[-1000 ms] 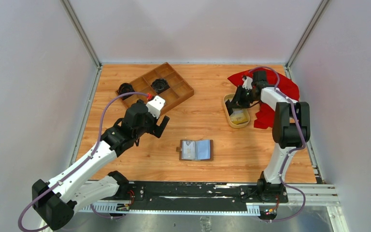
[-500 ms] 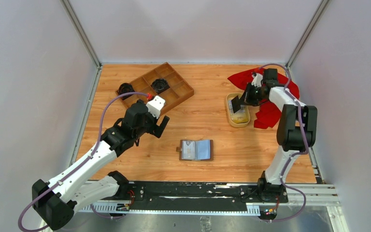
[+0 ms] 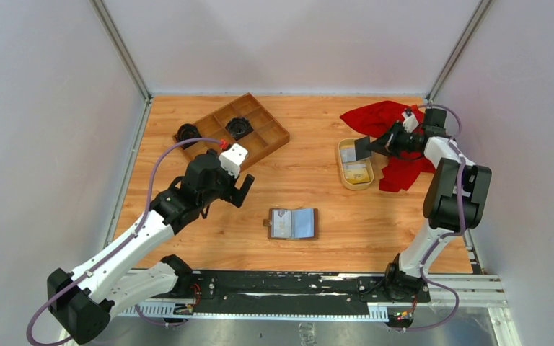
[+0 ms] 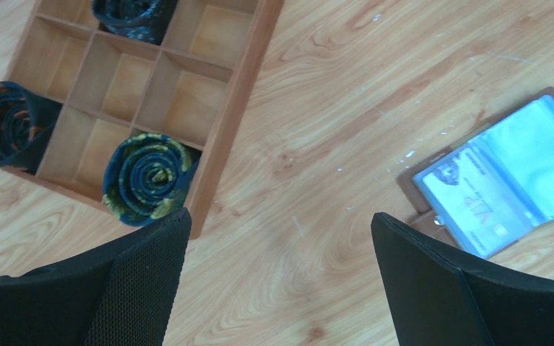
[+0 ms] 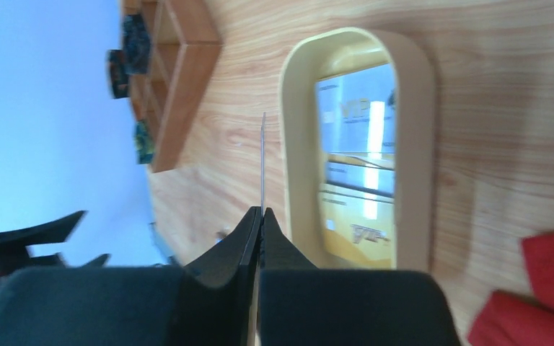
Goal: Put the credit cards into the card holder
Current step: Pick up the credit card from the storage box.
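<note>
Wooden tabletop (image 3: 310,122), grey walls; card holder (image 3: 293,223) is lying open, pockets up, long axis left–right. Beyond it to the right, above the yellow dish (image 3: 337,164), right gripper (image 3: 374,147) is pinching a dark credit card (image 3: 362,148) with jaws closed on it, the card's long axis pointing straight out from the fingertips. Next, likely: carrying it over, aligning its edge to a pocket. Left gripper (image 3: 244,189), left of the holder, is hanging wide open, empty.

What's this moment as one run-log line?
right end effector: shut on dark card, by yellow dish | left end effector: open, hovering | card holder: lying open
</note>
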Action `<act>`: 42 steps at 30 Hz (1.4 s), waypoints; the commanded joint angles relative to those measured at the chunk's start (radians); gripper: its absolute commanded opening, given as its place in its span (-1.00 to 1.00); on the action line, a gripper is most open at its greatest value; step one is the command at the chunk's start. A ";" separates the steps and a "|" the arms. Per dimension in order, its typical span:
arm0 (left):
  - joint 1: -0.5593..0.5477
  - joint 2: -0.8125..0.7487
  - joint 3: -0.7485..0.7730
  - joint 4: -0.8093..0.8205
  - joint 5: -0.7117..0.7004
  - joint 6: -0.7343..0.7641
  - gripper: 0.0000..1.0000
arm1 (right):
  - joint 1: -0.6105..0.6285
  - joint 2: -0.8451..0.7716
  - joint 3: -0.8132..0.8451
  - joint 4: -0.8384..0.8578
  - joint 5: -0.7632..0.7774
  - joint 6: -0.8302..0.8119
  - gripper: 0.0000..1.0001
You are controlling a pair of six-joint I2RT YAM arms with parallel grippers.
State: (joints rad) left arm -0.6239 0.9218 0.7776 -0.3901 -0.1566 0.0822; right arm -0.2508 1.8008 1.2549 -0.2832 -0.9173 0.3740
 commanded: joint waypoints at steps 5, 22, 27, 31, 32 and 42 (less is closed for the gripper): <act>0.007 -0.023 0.035 0.104 0.324 -0.251 1.00 | -0.015 0.002 -0.143 0.382 -0.345 0.473 -1.00; 0.007 -0.010 -0.111 0.600 0.554 -0.982 0.92 | 0.373 0.049 0.070 -0.252 -0.791 -0.028 -1.00; 0.007 0.011 -0.153 0.658 0.520 -1.072 0.75 | 0.476 0.020 0.067 -0.254 -0.791 -0.126 -1.00; 0.007 0.024 -0.181 0.674 0.485 -1.118 0.62 | 0.515 0.000 0.077 -0.252 -0.790 -0.151 -1.00; 0.007 0.025 -0.193 0.684 0.473 -1.131 0.57 | 0.517 -0.001 0.078 -0.252 -0.791 -0.154 -1.00; 0.007 0.127 -0.266 0.916 0.421 -1.229 0.33 | 0.549 -0.018 0.072 -0.254 -0.792 -0.178 -1.00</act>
State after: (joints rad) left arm -0.6235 0.9894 0.5247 0.3641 0.2821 -1.0973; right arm 0.2707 1.8175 1.3140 -0.5030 -1.5452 0.2344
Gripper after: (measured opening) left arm 0.698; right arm 0.008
